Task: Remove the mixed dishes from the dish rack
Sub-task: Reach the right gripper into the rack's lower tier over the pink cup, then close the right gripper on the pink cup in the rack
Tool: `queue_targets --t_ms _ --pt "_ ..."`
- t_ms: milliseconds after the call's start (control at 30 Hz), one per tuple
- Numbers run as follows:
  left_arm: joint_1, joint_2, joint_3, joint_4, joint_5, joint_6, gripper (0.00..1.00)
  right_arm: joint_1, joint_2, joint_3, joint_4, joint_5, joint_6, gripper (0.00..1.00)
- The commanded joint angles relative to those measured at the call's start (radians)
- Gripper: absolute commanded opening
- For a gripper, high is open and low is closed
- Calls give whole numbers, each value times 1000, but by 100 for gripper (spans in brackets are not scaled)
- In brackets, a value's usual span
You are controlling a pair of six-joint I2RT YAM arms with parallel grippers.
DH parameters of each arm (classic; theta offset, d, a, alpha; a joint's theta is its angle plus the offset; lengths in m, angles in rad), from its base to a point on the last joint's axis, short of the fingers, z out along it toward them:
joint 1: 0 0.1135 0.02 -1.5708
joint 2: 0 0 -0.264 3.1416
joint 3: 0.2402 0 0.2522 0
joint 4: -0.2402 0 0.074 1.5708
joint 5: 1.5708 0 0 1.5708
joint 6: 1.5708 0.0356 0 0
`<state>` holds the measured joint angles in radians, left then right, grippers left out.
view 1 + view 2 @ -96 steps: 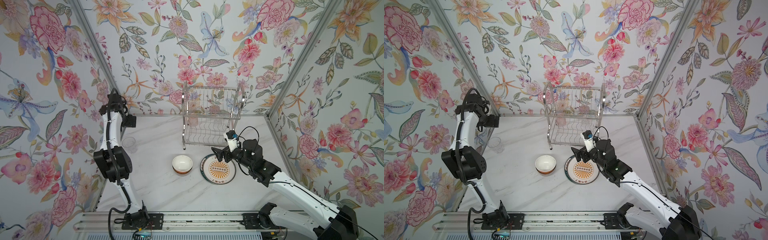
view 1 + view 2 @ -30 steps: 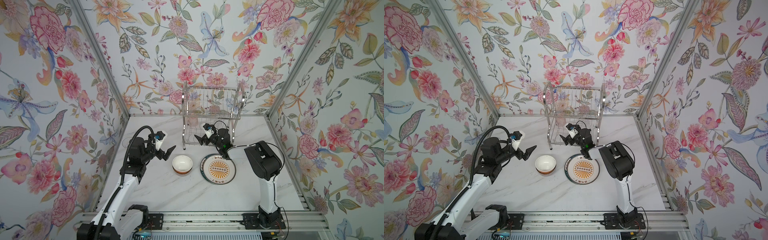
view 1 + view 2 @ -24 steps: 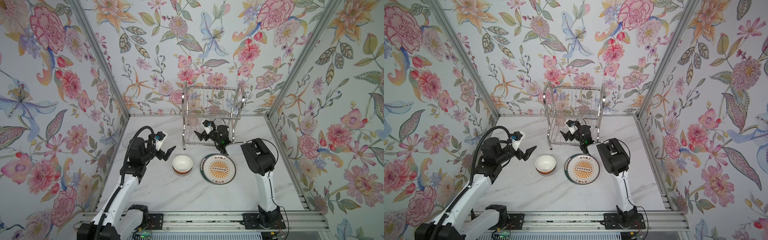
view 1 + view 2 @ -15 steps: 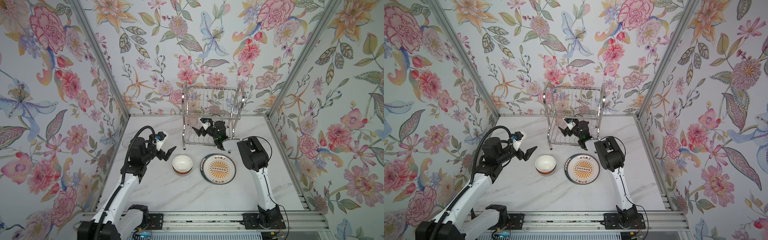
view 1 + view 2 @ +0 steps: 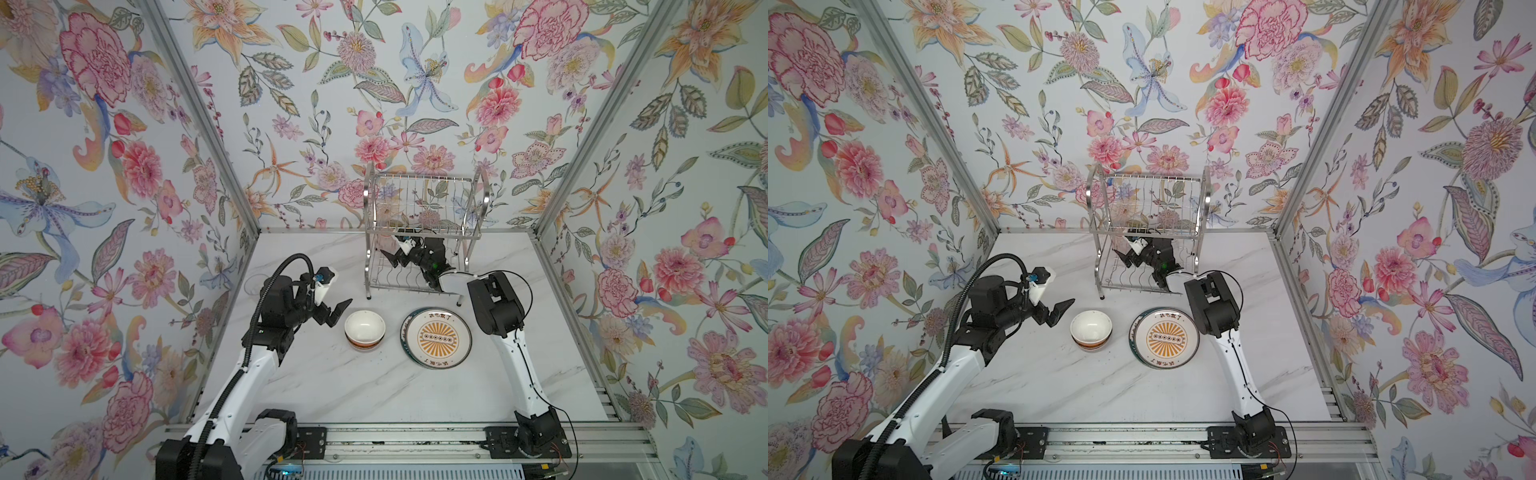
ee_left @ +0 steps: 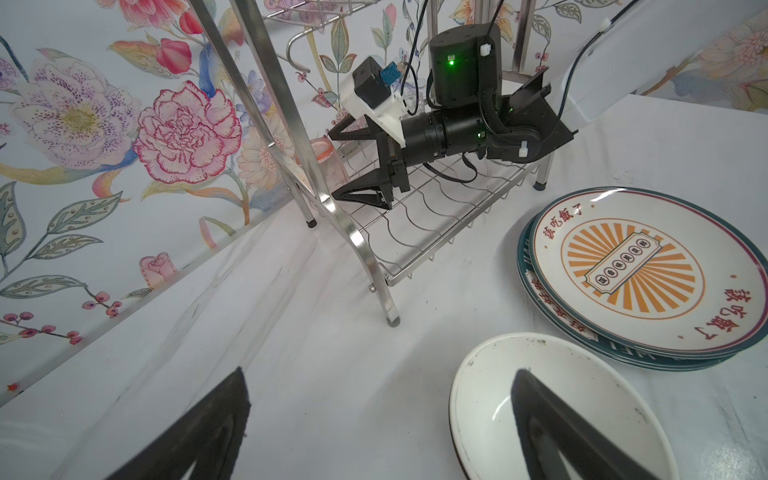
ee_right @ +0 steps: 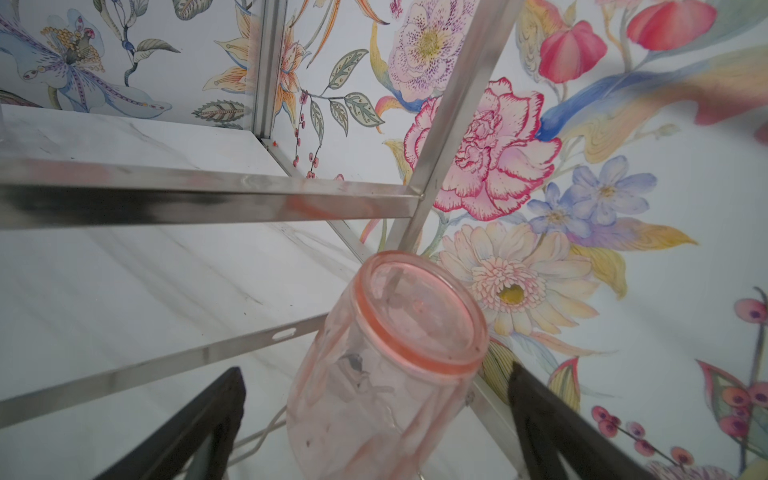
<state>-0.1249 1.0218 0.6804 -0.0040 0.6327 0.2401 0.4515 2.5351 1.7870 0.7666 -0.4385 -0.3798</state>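
Observation:
The chrome dish rack (image 5: pixel 419 195) (image 5: pixel 1146 195) stands at the back of the table. My right gripper (image 5: pixel 395 259) (image 5: pixel 1127 259) (image 6: pixel 334 166) reaches into its lower tier. It is open, with a pink-tinted glass tumbler (image 7: pixel 390 365) (image 6: pixel 328 160) standing between its fingers; I see no contact. A white-lined bowl (image 5: pixel 365 328) (image 5: pixel 1091 328) (image 6: pixel 490 395) and a stack of plates topped by the orange sunburst plate (image 5: pixel 436 338) (image 5: pixel 1167 338) (image 6: pixel 636 266) sit on the table in front of the rack. My left gripper (image 5: pixel 338 311) (image 5: pixel 1064 311) (image 6: pixel 380 374) hangs open and empty just left of the bowl.
A clear tumbler (image 5: pixel 257 286) stands near the left wall behind my left arm. The right arm's elbow (image 5: pixel 494 305) hangs beside the plate stack. A green-rimmed plate (image 6: pixel 536 291) lies under the sunburst plate. Flowered walls close in three sides of the marble table (image 5: pixel 374 395).
My right gripper has pushed further into the rack's lower tier, toward the tumbler, and its elbow has folded in. The left arm has come in beside the bowl, open.

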Motion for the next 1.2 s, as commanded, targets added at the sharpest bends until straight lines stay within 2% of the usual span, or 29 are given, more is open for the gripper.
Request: queue_targets --t_ms 0,300,600,833,1033,1167 --pt "-9 -3 9 -22 -13 19 99 -1 32 58 -46 -33 -12 99" --pt "-10 -4 18 -45 -19 30 99 0 78 153 -113 -79 -13 99" --pt "-10 -12 30 -69 -31 37 100 1 108 215 -144 -73 -2 98" --pt "-10 -11 16 -65 -33 29 99 -2 108 216 -147 -92 1 88" --pt "-10 -8 18 -67 -36 26 99 -11 107 215 -110 -130 89 77" --pt "-10 -7 18 -66 -34 20 99 -10 99 202 -107 -148 96 71"
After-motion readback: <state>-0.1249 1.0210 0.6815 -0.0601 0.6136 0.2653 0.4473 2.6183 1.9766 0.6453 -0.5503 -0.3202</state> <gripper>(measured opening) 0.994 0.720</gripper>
